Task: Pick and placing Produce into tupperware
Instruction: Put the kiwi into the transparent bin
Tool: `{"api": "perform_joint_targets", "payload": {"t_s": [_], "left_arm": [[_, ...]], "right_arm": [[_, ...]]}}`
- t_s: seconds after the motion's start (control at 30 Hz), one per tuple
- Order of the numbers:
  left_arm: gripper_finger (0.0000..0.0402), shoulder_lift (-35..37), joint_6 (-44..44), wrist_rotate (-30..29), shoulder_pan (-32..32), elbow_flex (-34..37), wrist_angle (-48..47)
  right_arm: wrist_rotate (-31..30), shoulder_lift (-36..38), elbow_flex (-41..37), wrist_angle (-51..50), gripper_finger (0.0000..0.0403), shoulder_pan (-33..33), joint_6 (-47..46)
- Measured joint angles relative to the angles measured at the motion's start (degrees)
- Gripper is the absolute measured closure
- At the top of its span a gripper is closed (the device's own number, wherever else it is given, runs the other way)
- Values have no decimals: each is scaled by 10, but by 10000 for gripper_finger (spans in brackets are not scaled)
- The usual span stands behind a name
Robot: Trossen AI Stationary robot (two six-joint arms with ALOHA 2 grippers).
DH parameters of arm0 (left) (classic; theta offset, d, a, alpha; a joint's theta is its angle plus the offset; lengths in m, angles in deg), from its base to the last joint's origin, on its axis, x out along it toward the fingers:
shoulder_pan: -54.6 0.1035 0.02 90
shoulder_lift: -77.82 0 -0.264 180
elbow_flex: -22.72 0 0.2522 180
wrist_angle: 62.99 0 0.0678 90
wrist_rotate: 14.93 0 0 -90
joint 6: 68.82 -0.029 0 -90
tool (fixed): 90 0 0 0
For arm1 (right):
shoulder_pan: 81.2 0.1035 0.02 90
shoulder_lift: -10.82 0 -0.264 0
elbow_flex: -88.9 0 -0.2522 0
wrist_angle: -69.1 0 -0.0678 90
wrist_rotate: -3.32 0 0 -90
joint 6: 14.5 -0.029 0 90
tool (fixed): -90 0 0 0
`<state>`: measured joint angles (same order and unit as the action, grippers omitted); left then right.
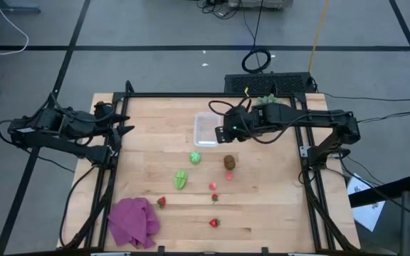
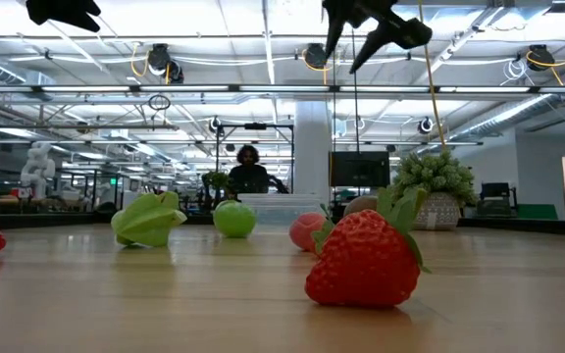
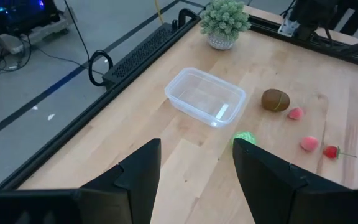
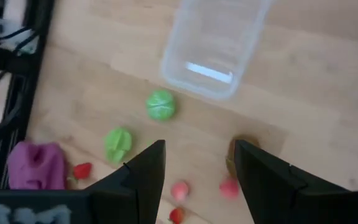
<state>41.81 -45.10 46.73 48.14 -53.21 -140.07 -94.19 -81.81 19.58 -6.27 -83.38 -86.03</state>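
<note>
We see the clear tub (image 1: 207, 129) empty at the back of the table, with the produce scattered in front of it: a round green piece (image 1: 195, 158), a kiwi (image 1: 230, 162), a leafy green piece (image 1: 181, 179) and small strawberries (image 1: 214, 222). Our right gripper (image 1: 223, 133) hangs above the tub's edge, jaws apart and empty; our left gripper (image 1: 123, 130) waits at the table's left edge, also parted. The pieces look light, hard and slick, so we judge a grip across the widest middle safest.
</note>
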Motion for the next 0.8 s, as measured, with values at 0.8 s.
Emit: {"api": "perform_joint_targets", "payload": {"t_s": [0.8], "left_arm": [[197, 0, 8, -18, 0, 0, -32]], "right_arm": [[195, -4, -241, 159, 222, -1, -99]]}}
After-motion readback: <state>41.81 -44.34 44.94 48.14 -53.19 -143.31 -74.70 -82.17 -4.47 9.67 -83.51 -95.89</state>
